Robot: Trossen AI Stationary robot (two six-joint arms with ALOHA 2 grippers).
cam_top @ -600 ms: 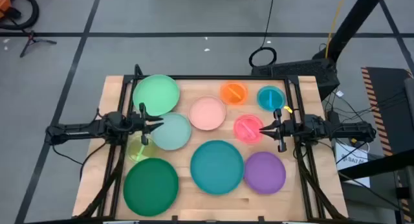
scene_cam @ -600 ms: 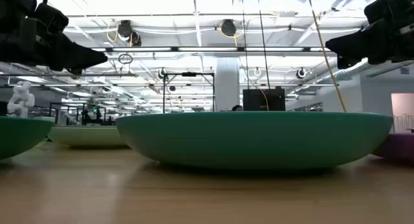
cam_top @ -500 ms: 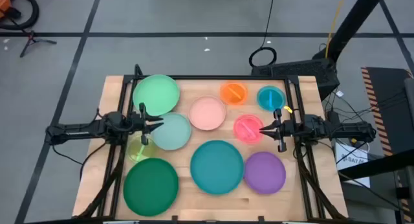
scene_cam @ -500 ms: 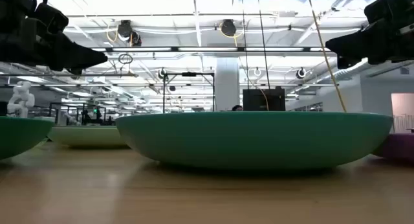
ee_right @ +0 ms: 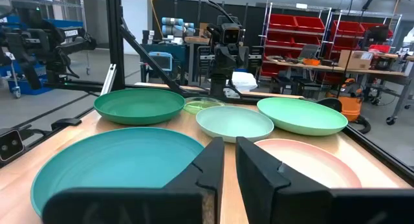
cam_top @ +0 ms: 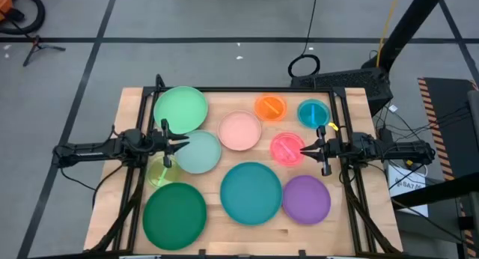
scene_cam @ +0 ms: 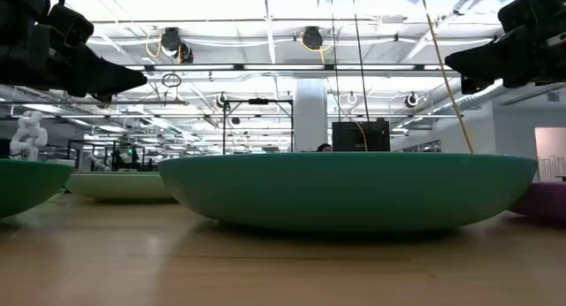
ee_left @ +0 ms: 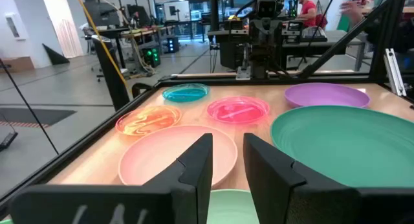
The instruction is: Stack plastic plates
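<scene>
Ten plates lie singly on the wooden table: light green, mint, pink, orange, small teal, magenta, large teal, purple, dark green and yellow-green. My left gripper hovers over the mint plate's left rim, its fingers nearly together and empty. My right gripper hovers over the magenta plate's right rim, its fingers together and empty. In the low view both arms stay high above the large teal plate.
A black frame runs along the table's far edge and sides. Bare wood shows along the near edge between the dark green and purple plates. The room behind the table holds racks and other robot stations.
</scene>
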